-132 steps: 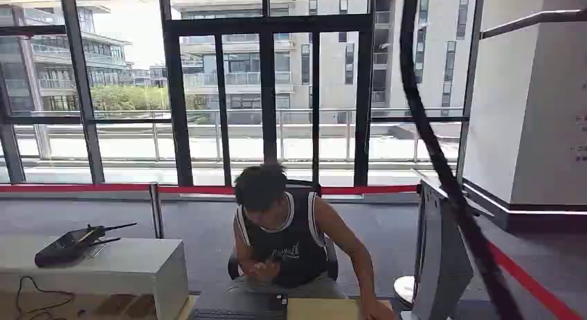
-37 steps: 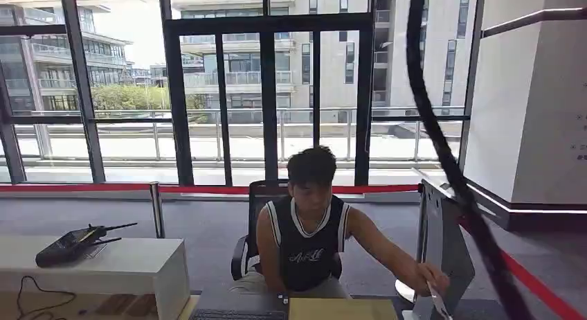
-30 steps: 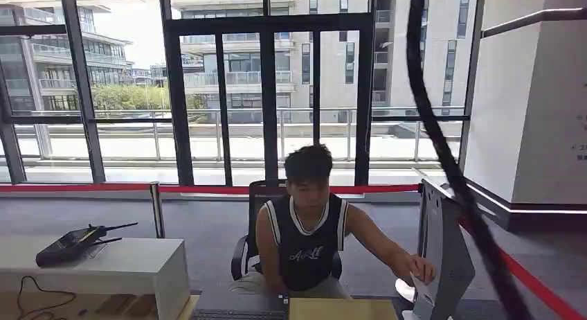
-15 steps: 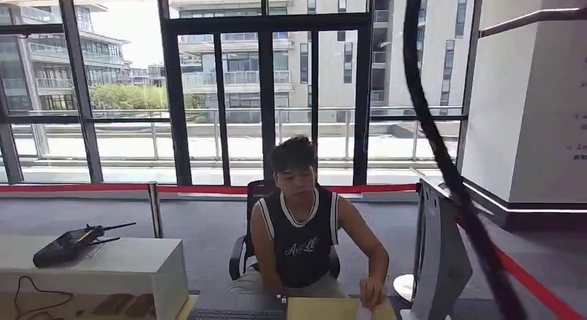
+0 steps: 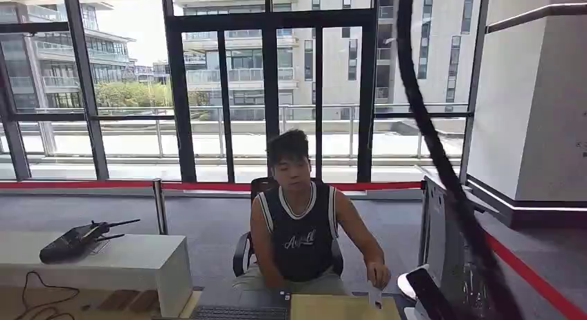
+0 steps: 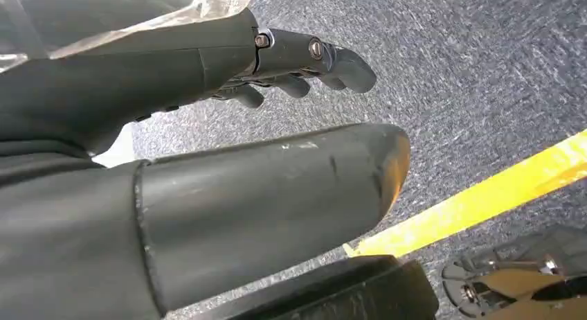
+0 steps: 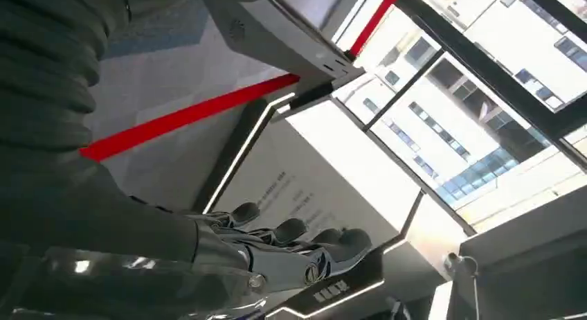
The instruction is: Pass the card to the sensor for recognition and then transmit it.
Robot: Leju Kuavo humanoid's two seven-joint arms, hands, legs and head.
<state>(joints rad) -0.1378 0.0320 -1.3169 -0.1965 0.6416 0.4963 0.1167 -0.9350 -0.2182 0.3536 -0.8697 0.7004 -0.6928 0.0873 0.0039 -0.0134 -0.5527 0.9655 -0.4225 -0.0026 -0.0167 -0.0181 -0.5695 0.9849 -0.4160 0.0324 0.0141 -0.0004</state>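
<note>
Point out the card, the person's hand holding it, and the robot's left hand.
card (image 5: 376, 297), head view, its lower white face.
person's hand (image 5: 378, 274), head view, back of the hand.
left hand (image 6: 277, 64), left wrist view, dark fingers.

The left robot hand (image 6: 208, 147) has a thick matte grey thumb, darker fingers (image 6: 325, 60) with silver screws and clear plastic wrap; the right robot hand (image 7: 277, 254) shows glossy dark fingers.

We are seeing only the top edge of the desk (image 5: 342, 307), the bottom of the picture cutting it off. The card (image 5: 376, 296) in the person's hand (image 5: 378, 274) is looking too small to read. A dark cable (image 5: 443, 161) is crossing and hiding part of the screen (image 5: 443, 264). Our left hand (image 6: 297, 67) is partly hiding behind its thumb.
</note>
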